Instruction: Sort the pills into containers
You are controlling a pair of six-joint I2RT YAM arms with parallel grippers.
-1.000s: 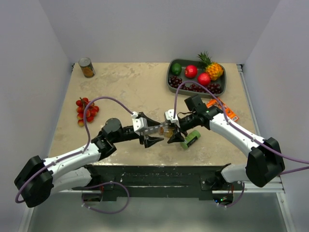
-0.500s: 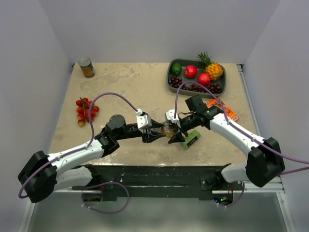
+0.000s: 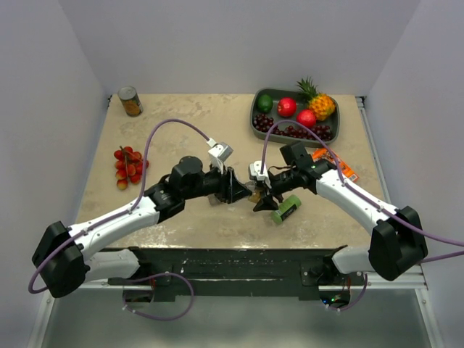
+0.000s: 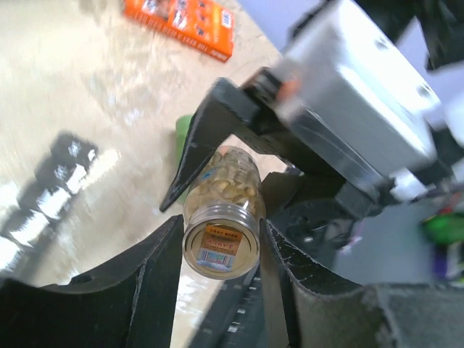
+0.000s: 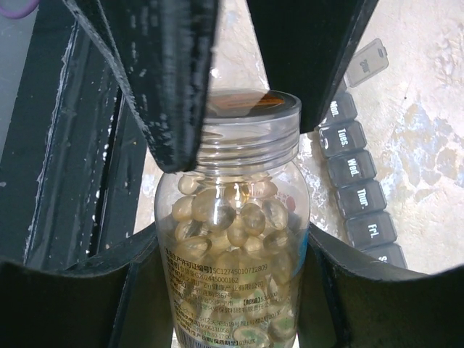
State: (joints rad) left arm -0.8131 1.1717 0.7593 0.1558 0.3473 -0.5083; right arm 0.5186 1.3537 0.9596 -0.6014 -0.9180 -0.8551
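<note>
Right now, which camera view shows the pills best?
The right wrist view: the pills fill the clear bottle, close and sharp. The left wrist view shows some behind the cap; the top external view shows hardly any.

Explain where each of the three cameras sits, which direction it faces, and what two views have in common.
Top external: behind the bases, looking down on the table; left arm and right arm show whole.
Left wrist: on the left arm, facing the pill bottle cap-first; left fingers flank the cap.
Right wrist: on the right arm, looking along the bottle toward its cap; right fingers flank its body.
Shared: both wrist views show the bottle and the other arm's fingers.
</note>
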